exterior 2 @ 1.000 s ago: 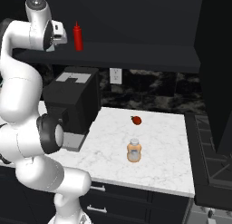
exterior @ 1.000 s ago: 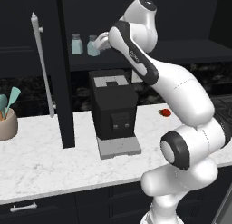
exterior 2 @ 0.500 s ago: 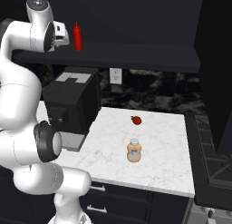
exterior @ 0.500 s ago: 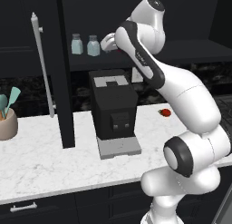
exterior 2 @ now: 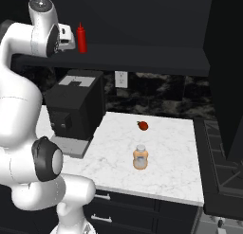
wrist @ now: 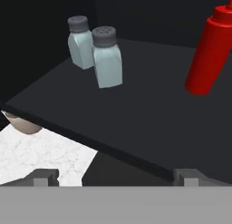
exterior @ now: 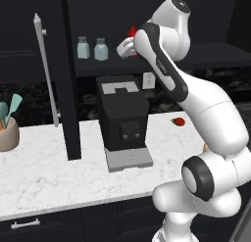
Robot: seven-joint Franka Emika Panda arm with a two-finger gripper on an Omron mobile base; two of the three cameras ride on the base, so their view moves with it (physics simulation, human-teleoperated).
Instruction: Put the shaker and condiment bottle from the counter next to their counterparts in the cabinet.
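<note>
**Hand view: gripper up at shelf level, bottle far below on the bench**

Hand view shows gripper (wrist: 115, 175) spread wide and empty, fingertips (wrist: 44, 177) low in frame, looking across the dark shelf (wrist: 136, 123) of the cabinet (exterior: 66, 89). Two shakers side by side there, nearly touching: shaker (wrist: 107, 58) nearer, second shaker (wrist: 80, 42) just behind it. Red squeeze bottle (wrist: 209, 51) stands well apart from them, at the other side of the frame. Looks like the shaker half is done; can't tell which of the pair is the moved one.

Key relation: condiment bottle (exterior 2: 140, 157) sits upright on the bench (exterior 2: 166, 171), well below the gripper and out toward the bench's front, on the open side away from the coffee machine (exterior 2: 76, 110). Long axis vertical, cap up. Small red item (exterior 2: 142, 125) lies behind it, apart. One arm only, so no choice of side.

Judgement: next move needs a pull back clear of the shelf edge, then a long drop and a swing across. Side grasp on the squat body probably safest. Coffee machine top sits right under the shelf, so a straight descent risks clipping it.

Surface and room: white marble bench, plenty of bare space around the bottle. Cabinet door (exterior: 68, 79) stands open, bar handle (exterior: 46, 74) out over the bench. Utensil crock (exterior: 7, 133) far left. Dark backsplash, outlet (exterior 2: 121, 78) behind.
</note>
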